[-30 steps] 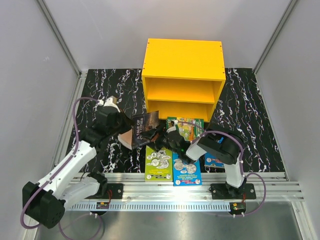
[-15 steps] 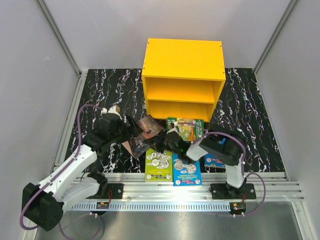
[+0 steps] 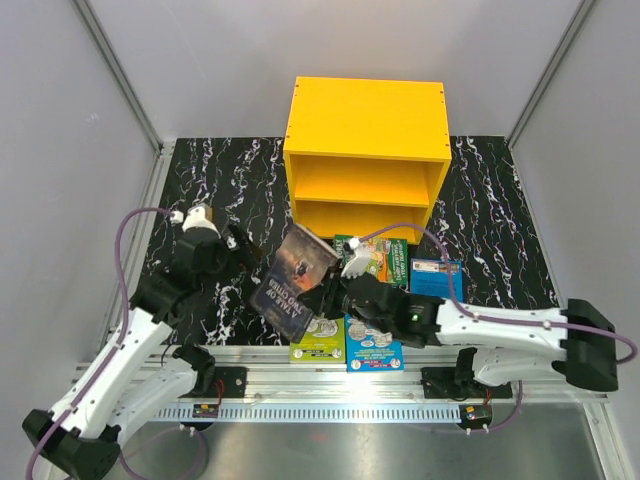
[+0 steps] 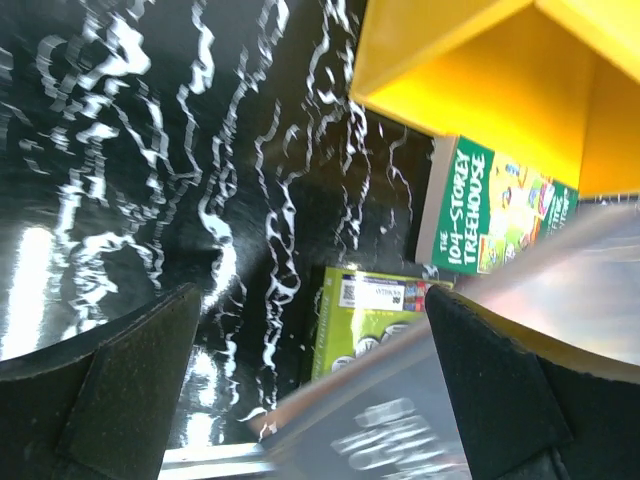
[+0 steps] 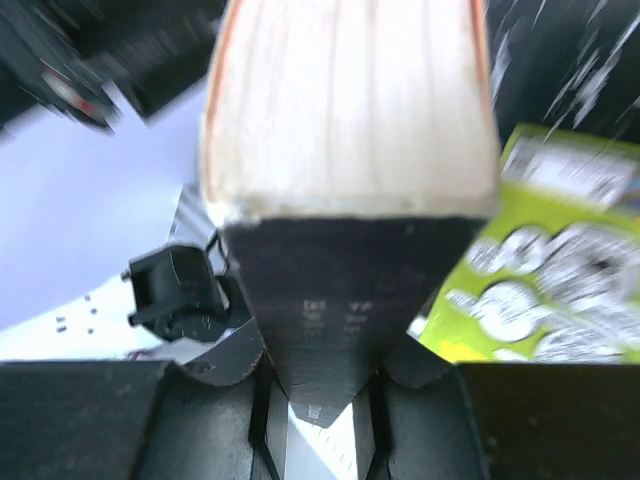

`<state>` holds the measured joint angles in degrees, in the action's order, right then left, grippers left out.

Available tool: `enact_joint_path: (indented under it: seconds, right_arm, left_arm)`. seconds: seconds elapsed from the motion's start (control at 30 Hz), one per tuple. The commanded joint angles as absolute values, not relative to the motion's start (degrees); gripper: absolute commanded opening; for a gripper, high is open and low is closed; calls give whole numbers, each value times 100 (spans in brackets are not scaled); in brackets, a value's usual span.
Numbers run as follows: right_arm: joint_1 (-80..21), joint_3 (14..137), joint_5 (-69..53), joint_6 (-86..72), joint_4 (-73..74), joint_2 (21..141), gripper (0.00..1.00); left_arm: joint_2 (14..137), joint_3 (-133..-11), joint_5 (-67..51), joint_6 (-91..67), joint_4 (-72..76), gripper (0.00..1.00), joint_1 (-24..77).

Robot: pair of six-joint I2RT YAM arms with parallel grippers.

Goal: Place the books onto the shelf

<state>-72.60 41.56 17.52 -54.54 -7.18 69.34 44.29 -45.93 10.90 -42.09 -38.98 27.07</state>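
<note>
At the left, the left gripper [image 3: 236, 250] hangs over the black marbled table [image 3: 220, 180] with its jaws spread wide, grasping nothing. In the left wrist view its fingers [image 4: 120, 400] stand far apart, with a blurred, glossy cover running across the lower right of the frame.

Just to its right is the dark book [image 3: 295, 278], tilted, with its title side facing up. It is apart from the left gripper, and its lower right part overlaps the lime-green book [image 3: 312, 345] that lies flat at the near edge. I cannot tell whether the dark book touches the table.

The right gripper [image 3: 326, 296] is clenched on the dark book's right edge. The right wrist view shows the pale page edge and the dark cover pinched between its fingers.

Beside the lime-green book lies a blue book [image 3: 373, 342], flat and touching it. Farther back, a green Treehouse book [image 3: 388, 258] lies just in front of the shelf [image 3: 365, 125]. A second blue book [image 3: 437, 278] lies to the right of it.

The yellow shelf stands at the back of the table, and both compartments show no books.
</note>
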Motion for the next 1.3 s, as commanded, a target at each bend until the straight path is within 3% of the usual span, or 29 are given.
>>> enact_joint_path:
  seconds: [0.0,0.2,0.33,0.5,0.73,1.07,1.27]
  right_arm:
    - [-7207,5219,2960,-4195,-423,5916,0]
    - [-7032,6906,4271,-2129,-404,5748,0]
    - [-6444,7759,4140,-1478,-589,6029,0]
    - [-4830,8840,3429,-1327,-195,6775,0]
    - [-2517,9712,1302,-3415,1125,7796,0]
    - [-1671,9273,502,-5272,1863,8025,0]
    - [-1661,8702,325,-6169,1915,7726,0]
  left_arm:
    - [4062,-4755,1660,-4043,-4210,99,2733]
    - [3657,-4588,1591,-4060,-4227,99,2733]
    - [3612,-4632,1521,-4078,-4333,99,2725]
    - [3516,-4649,1468,-4026,-4386,99,2725]
    - [3498,-4579,1450,-3973,-4342,99,2733]
    - [3718,-4447,1345,-3920,-4096,99,2725]
    - [3762,-4307,1275,-3964,-3947,99,2725]
